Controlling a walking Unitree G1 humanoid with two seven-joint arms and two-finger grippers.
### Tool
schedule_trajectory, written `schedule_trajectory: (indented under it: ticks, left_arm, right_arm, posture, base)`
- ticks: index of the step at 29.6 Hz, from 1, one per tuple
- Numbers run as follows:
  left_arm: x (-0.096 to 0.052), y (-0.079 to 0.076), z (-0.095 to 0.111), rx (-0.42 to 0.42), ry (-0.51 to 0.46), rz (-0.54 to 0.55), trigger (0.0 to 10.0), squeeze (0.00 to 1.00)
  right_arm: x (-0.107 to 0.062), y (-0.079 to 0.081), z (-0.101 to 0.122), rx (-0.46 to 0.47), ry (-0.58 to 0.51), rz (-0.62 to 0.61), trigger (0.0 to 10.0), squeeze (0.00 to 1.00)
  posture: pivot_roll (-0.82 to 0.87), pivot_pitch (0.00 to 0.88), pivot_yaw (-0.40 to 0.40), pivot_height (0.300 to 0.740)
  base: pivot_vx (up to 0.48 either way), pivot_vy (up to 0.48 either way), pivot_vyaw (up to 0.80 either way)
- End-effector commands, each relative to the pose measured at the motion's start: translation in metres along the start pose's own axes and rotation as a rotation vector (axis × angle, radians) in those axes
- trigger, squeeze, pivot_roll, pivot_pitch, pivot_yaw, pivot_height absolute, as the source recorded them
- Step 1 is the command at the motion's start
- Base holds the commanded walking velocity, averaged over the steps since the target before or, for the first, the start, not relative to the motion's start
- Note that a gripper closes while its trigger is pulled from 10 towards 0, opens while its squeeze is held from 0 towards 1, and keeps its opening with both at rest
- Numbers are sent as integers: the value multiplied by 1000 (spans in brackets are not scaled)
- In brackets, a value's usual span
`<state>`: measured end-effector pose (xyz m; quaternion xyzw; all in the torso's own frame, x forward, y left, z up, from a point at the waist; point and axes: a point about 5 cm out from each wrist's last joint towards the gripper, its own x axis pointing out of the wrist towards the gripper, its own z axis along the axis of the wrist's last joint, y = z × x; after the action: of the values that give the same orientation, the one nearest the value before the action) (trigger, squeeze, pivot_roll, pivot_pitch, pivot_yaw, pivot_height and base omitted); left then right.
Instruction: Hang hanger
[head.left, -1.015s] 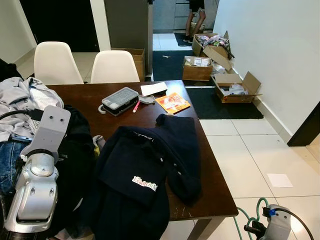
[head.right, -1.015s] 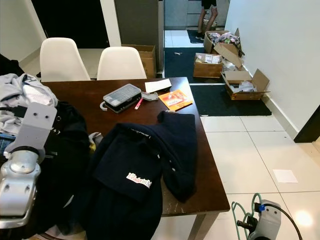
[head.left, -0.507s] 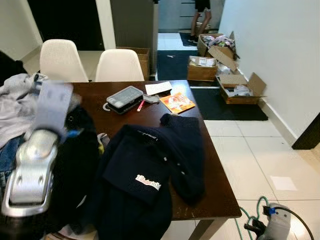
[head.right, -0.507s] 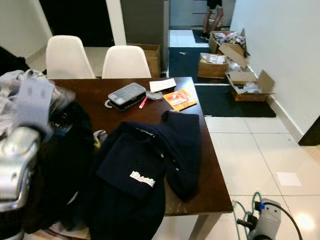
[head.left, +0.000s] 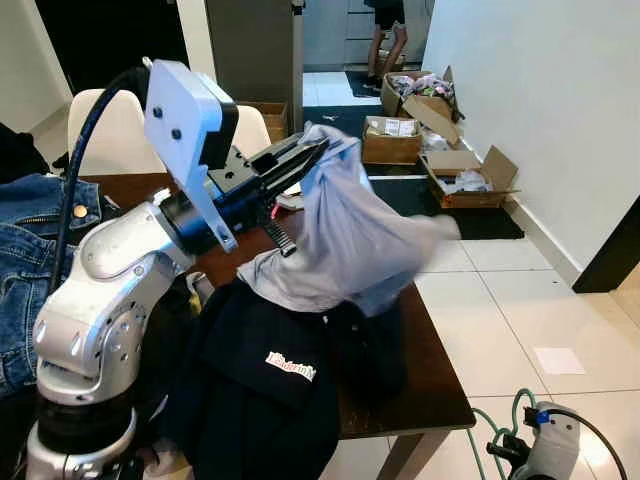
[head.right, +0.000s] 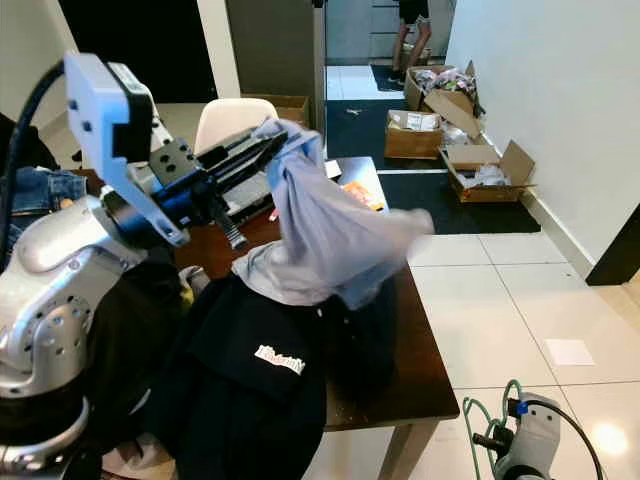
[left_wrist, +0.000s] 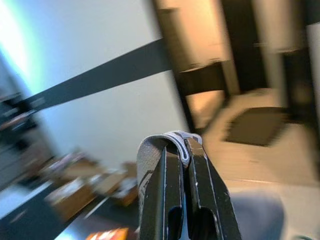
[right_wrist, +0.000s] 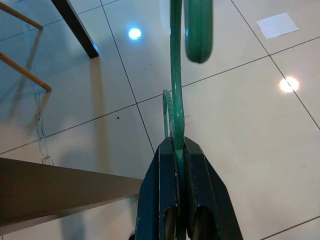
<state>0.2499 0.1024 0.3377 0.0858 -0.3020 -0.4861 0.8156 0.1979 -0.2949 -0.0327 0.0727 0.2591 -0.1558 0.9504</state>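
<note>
Hanger (right_wrist: 175, 95): green, thin hooked rod; held low over the tiled floor at about 5 o'clock of the table, off its near right corner.
Right gripper (right_wrist: 176, 150): 2 black fingers pressed together on the hanger's rod; arm low beside the table.
Left gripper (head.left: 312, 153): raised above the table, pointing toward 1 o'clock; fingers closed on a fold of the grey shirt.
Grey shirt (head.left: 345, 235): hangs from the left gripper, draped over the middle of the table, lower edge near the dark jacket.
Dark jacket (head.left: 275, 385): spread on the near half of the table, white logo patch up.
Table (head.left: 440, 385): dark brown wood.
Jeans (head.left: 20, 255): blue denim, at 9 o'clock on the table.
Chairs (head.left: 95, 125): 2, white, at 12 o'clock behind the table.
Cardboard boxes (head.left: 465, 175): open, along the wall at 2 o'clock.
Person (head.left: 385, 30): legs only, in the far doorway.
</note>
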Motion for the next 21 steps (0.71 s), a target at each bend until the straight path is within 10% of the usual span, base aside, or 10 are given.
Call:
schedule_trajectory:
  ticks: [1, 11, 21]
  left_arm:
    - [2, -3, -2, 13, 14, -72, 10000, 0]
    - [4, 4, -28, 196, 188, -187, 10000, 0]
    - [17, 40, -51, 562, 337, -134, 10000, 0]
  right_arm:
    - [0, 2, -3, 17, 13, -5, 10000, 0]
    - [1, 2, -4, 71, 18, -35, 10000, 0]
    - [14, 0, 37, 146, -120, -17, 10000, 0]
  posture:
    - [9, 0, 17, 740]
    - [9, 0, 37, 740]
    - [-2, 0, 52, 740]
  base:
    - [0, 0, 0]
    - [0, 0, -376]
    - [0, 0, -800]
